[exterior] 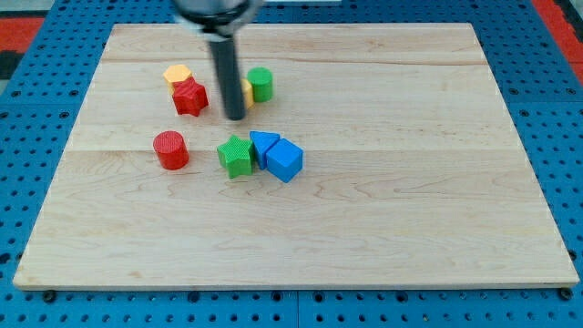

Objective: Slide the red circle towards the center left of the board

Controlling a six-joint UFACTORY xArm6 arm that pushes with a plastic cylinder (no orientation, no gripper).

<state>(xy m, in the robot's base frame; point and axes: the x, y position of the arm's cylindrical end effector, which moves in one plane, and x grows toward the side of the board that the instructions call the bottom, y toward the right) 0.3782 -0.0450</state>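
The red circle [170,149] lies on the wooden board [383,200], left of the middle. My tip [235,117] stands up and to the right of it, apart from it, between the red star [189,96] and a yellow block [247,92] that the rod partly hides. A green star [236,156] lies to the right of the red circle, below my tip.
A yellow hexagon [178,76] touches the red star's upper left. A green cylinder [260,84] sits right of the yellow block. Two blue blocks [263,146] [284,160] lie against the green star's right side. Blue pegboard [565,137] surrounds the board.
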